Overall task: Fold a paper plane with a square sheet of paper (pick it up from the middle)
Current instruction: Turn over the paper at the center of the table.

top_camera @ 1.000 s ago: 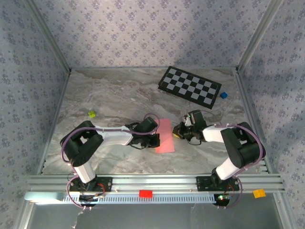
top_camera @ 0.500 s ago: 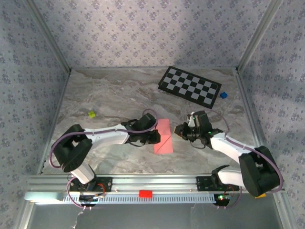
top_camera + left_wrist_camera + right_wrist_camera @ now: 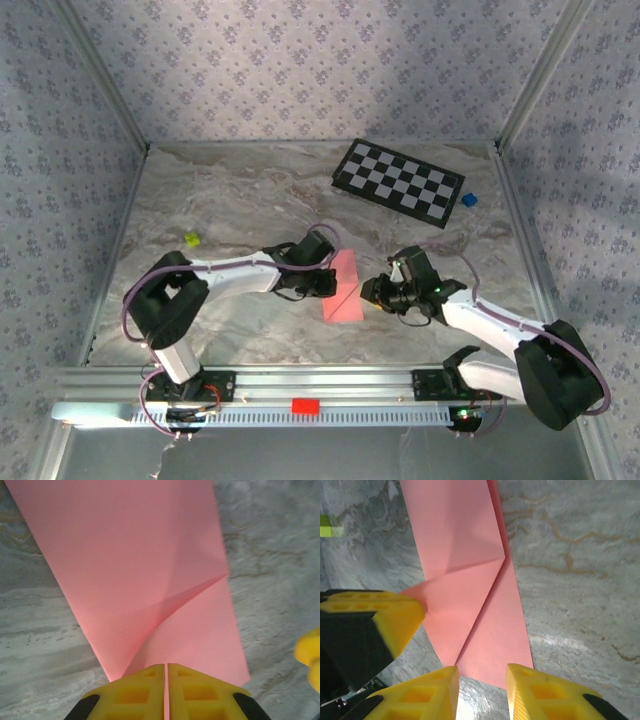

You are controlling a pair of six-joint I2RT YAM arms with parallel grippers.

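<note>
Paper [image 3: 343, 290] has its corner flap [image 3: 455, 605] clamped by the left end effector [image 3: 165, 666]; the right end effector [image 3: 482, 674], fingers apart, should flatten the flap, keeping edges aligned.

grey marbled table [image 3: 230, 200] across the middle of the frame, partly folded pink paper sheet [image 3: 345, 285] lying flat at centre, black-and-white checkerboard [image 3: 398, 182] at upper right, small blue block [image 3: 468, 200] just beside its right end, small yellow-green block [image 3: 192, 239] at left, well apart
</note>
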